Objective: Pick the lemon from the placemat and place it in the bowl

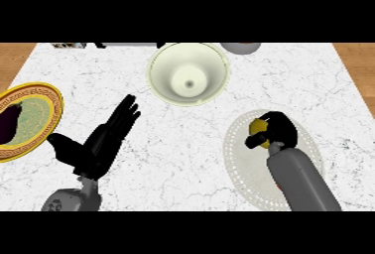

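You have a white marble counter (176,149) veined in grey beneath you, filling nearly the whole view. Wooden floor (355,64) shows past its far right and far left (16,52) corners.

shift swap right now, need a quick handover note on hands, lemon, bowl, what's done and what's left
Right hand: curled round the lemon, over the placemat.
Left hand: open, resting at the view's left, holding nothing.
Bowl: cream, empty, further back on the counter, left of the placemat.
Done: lemon grasped; whether it has left the mat, I cannot tell.
Left: carry it to the bowl, release it inside.
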